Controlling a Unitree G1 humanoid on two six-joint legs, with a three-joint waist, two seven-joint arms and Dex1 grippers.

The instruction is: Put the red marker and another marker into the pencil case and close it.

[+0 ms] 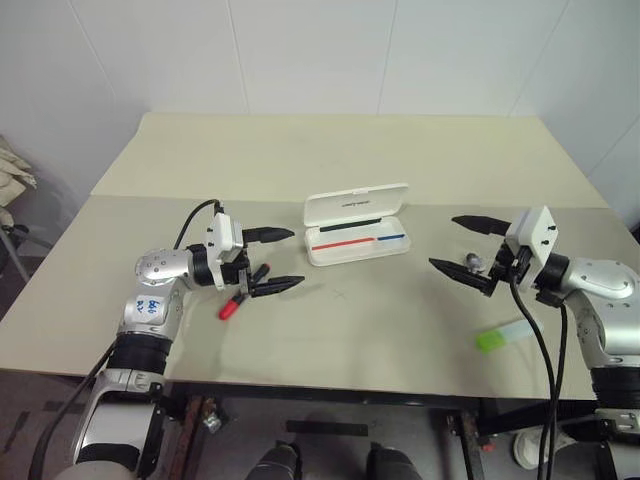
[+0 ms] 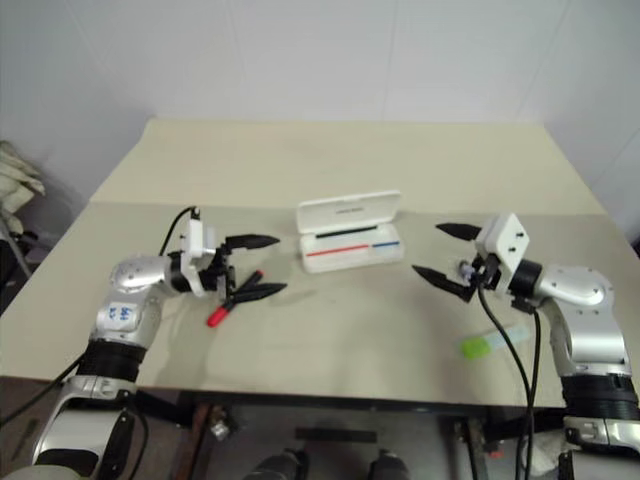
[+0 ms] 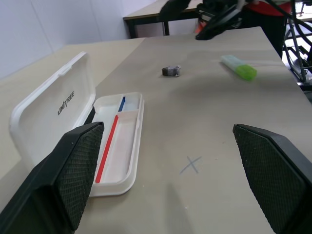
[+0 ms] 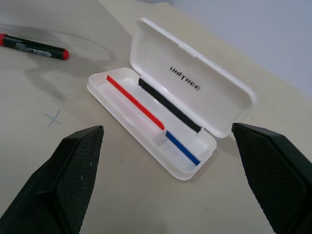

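Pencil case (image 1: 357, 224) open and empty at mid-surface (image 1: 330, 330); red marker (image 1: 243, 291) lies to its left beneath the wide, empty left pincer (image 1: 270, 260), green highlighter (image 1: 503, 336) to its right near the wide, empty right pincer (image 1: 466, 246); nothing stowed yet.

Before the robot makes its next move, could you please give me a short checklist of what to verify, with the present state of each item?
1. White hard-plastic pencil case lid raised: ok, the tray is reachable.
2. Tray free of markers: ok, only its red, blue and black strips show inside.
3. Left gripper open and holding nothing: ok.
4. Slim red marker with black middle free to pick: ok, it lies flat on the table beside the left gripper, outside the case.
5. Stubby lime-green highlighter free: ok, it lies near the table's front edge on the right.
6. Right gripper open and holding nothing: ok.
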